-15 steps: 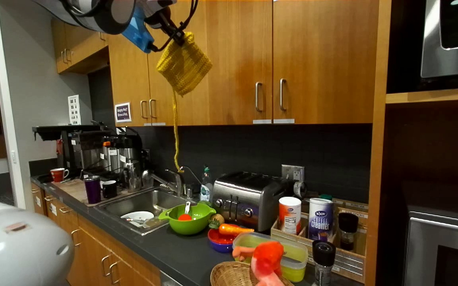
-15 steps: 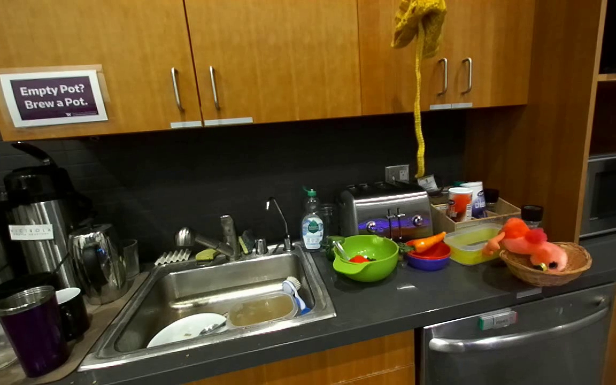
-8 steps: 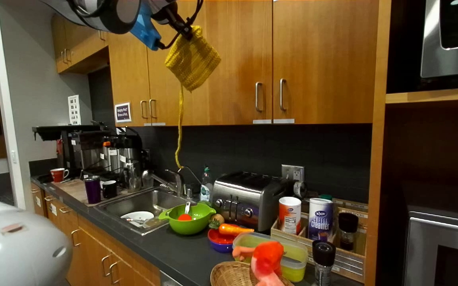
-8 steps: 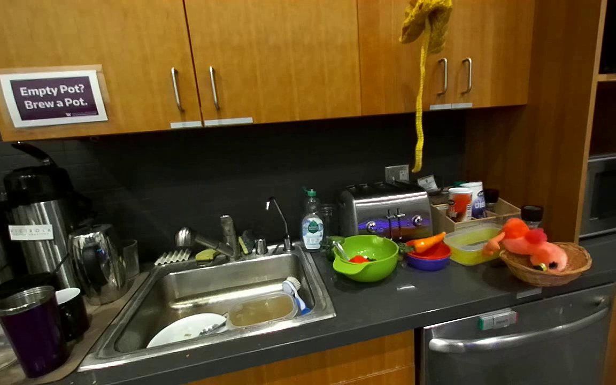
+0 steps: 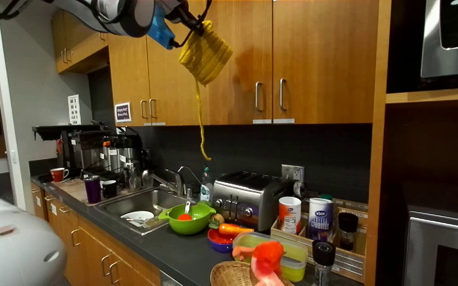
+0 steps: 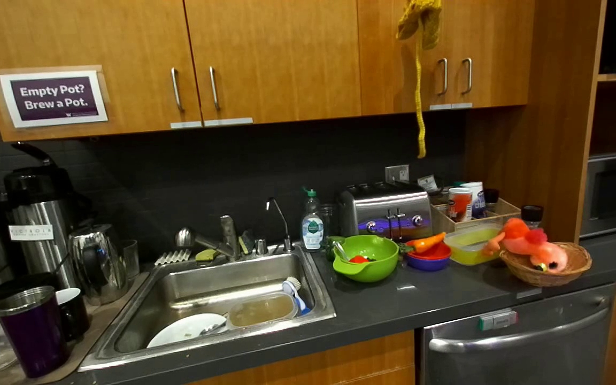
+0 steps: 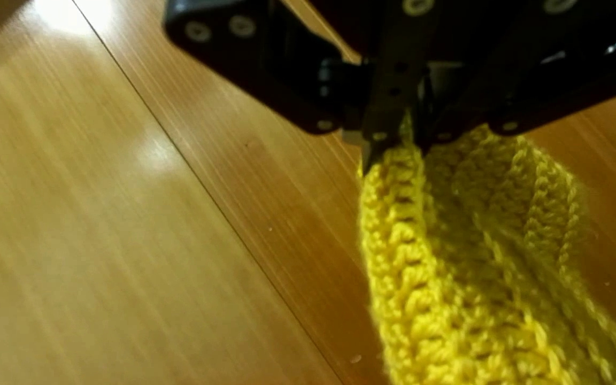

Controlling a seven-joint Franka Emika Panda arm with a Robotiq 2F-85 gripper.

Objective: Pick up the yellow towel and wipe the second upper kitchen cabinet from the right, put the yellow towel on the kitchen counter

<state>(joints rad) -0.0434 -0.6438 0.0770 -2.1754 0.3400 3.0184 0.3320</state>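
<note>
The yellow knitted towel (image 5: 206, 57) hangs from my gripper (image 5: 200, 30), with a long yellow cord dangling below it. My gripper is shut on the towel's upper edge; this shows in the wrist view, where the fingers (image 7: 398, 145) pinch the towel (image 7: 409, 256). The towel (image 6: 419, 24) is in front of the second upper cabinet door from the right (image 5: 241, 51), which also shows behind it (image 6: 380, 80). A shadow falls on that door; I cannot tell whether the towel touches it. The counter (image 6: 383, 305) lies below.
Metal door handles (image 5: 258, 96) stick out low on the cabinets. Below are a toaster (image 5: 249, 198), a green bowl (image 6: 367, 262), a sink (image 6: 142, 321), a soap bottle (image 6: 312, 224), a yellow-green container (image 6: 471, 248) and a basket with a pink plush toy (image 6: 548, 278).
The gripper and towel have moved right and slightly up in an exterior view, along the cabinet front. The hanging cord has swung and its end is higher. The towel stays held.
</note>
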